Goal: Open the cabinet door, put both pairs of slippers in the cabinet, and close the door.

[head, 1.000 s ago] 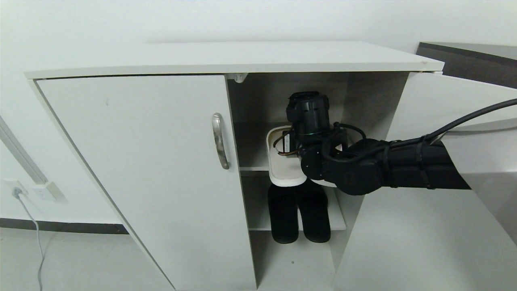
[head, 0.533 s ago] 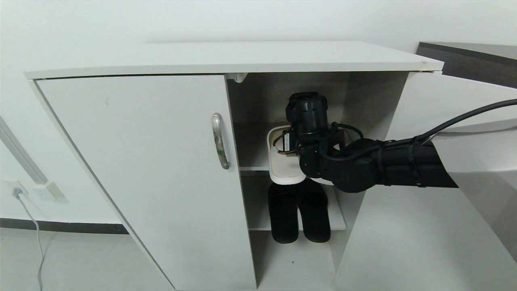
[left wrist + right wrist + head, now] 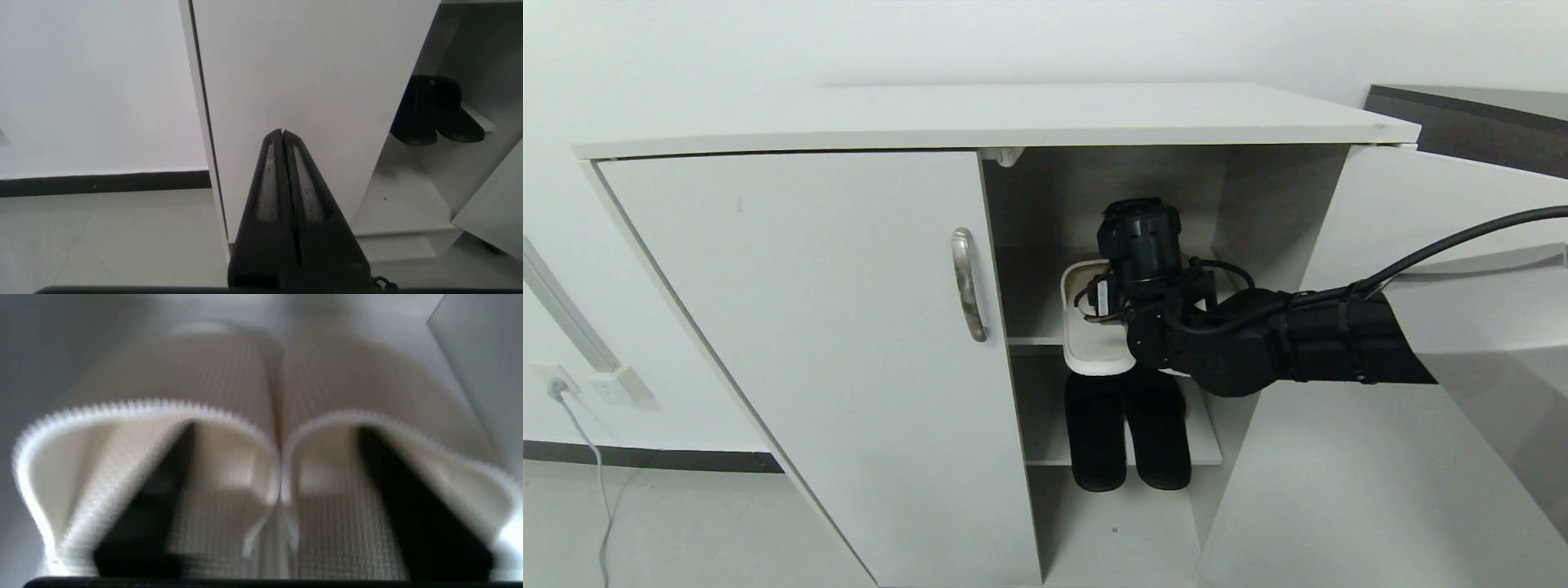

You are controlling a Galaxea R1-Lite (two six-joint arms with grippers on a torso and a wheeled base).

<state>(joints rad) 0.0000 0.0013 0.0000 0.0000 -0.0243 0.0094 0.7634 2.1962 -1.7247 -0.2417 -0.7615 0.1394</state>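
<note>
1. Two pairs already inside cabinet point(image 3: 996, 114): white slippers point(image 3: 1094, 347) on upper shelf point(image 3: 1033, 327), heels overhanging its front edge; black slippers point(image 3: 1127, 433) on the shelf below, also poking out
2. Right gripper point(image 3: 276, 437) spread wide, one of its fingers point(image 3: 147, 514) inside each white slipper, clamping nothing
3. Left gripper point(image 3: 282, 135) pressed together, empty, facing closed left door point(image 3: 792, 343)
4. Probably light, soft foam: finely textured footbed, scalloped strap edge, rounded toes; likely flexes under squeeze, grippy rather than slick
5. Best hold, by judgement: pinch the two touching inner strap walls together, or push at heels to seat deeper
6. Right door point(image 3: 1339, 490) wide open, rigid flat panel, not yet closed
</note>
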